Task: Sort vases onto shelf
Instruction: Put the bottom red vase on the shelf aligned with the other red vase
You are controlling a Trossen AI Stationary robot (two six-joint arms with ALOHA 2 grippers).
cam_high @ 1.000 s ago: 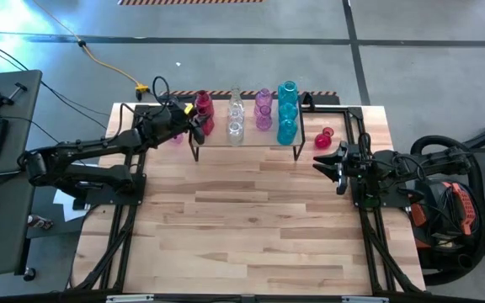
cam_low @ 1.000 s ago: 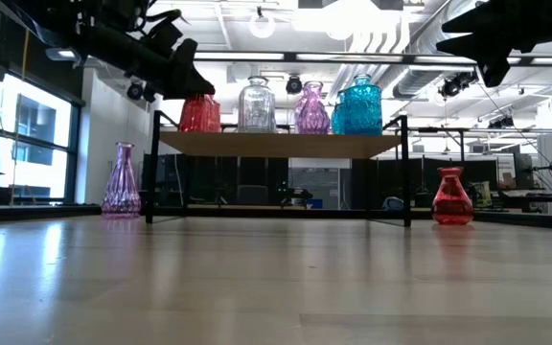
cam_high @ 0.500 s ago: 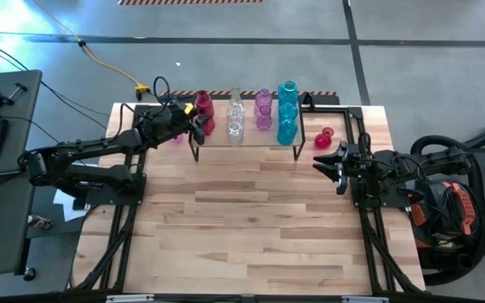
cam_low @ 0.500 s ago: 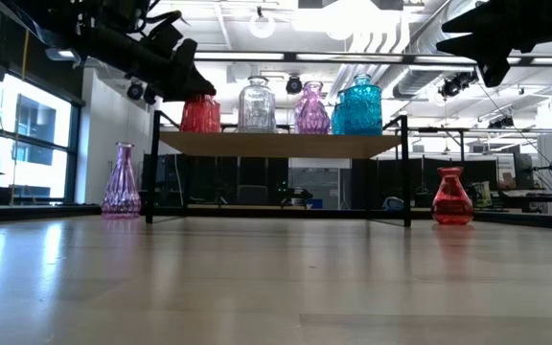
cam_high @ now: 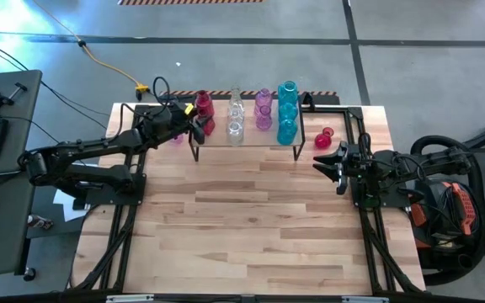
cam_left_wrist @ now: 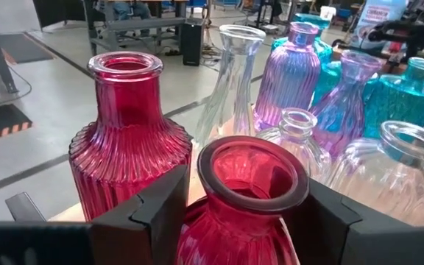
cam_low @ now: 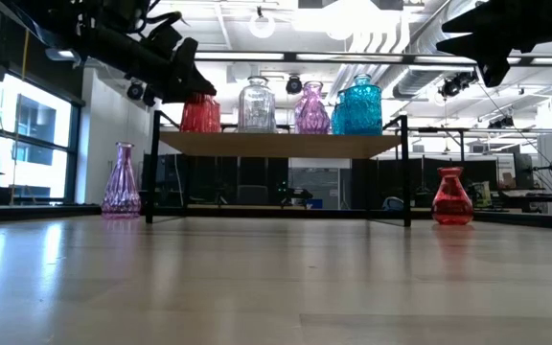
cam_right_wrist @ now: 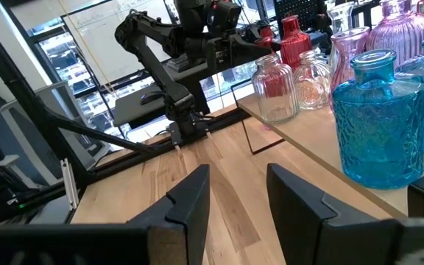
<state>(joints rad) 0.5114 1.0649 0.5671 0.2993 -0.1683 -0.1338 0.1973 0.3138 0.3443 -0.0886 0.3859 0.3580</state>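
Left gripper is straddling the front red vase standing at the shelf's left end, fingers part-open with gaps showing. Judgement: withdraw straight, avoiding the taller red vase behind. Right gripper is waiting, fingers part-open and empty; floor red vase is remaining unsorted.

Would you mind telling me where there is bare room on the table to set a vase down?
The table is bare from the shelf to its near edge, between both arms. The shelf is crowded. A red vase stands right of it, a purple vase left.
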